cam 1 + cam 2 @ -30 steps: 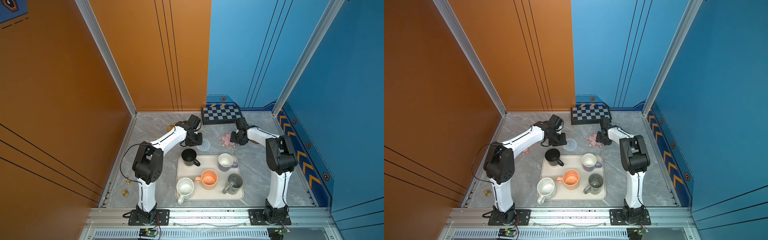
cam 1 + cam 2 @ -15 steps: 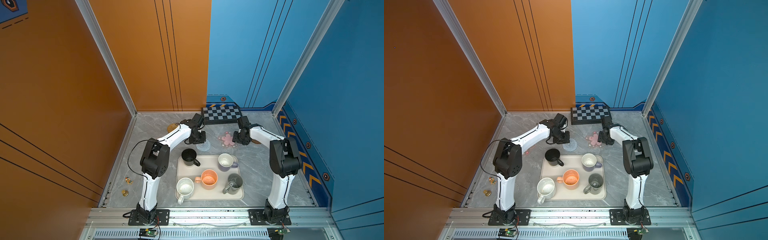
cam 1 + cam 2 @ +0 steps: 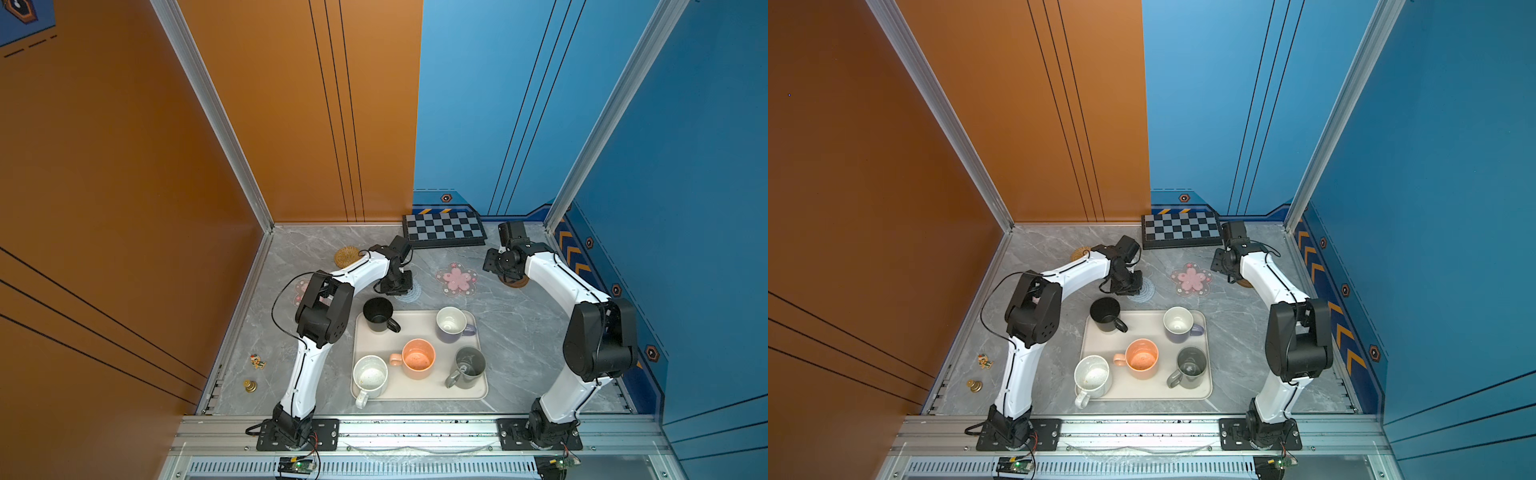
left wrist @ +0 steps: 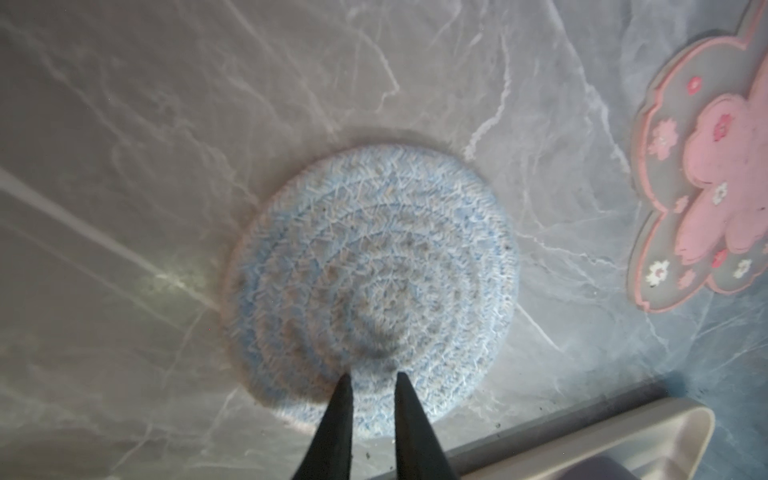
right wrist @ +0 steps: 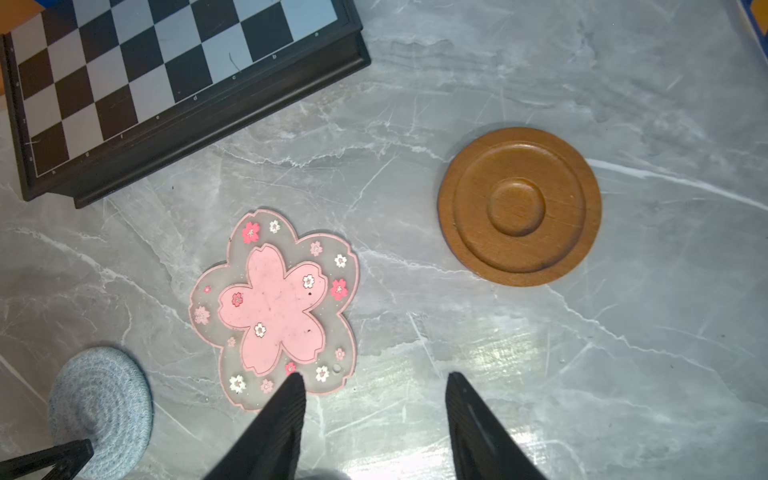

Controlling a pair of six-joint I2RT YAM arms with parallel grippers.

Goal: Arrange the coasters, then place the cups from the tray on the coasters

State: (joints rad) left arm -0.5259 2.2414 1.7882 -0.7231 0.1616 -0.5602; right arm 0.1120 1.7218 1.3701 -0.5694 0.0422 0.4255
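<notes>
Far behind tray, left tool: narrow gap, tips at blue coaster; grip unclear
Right tool: half open, empty

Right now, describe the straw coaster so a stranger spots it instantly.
Find the checkered board at the table's far edge. Left of it lies the straw coaster. Unlike the nearest pink flower coaster, it is round, golden, woven.

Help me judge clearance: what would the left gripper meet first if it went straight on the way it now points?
The grey-blue knitted coaster. The left gripper points down at it, tips just inside its rim, jaws slightly apart. Whether the tips are touching it is unclear.
</notes>
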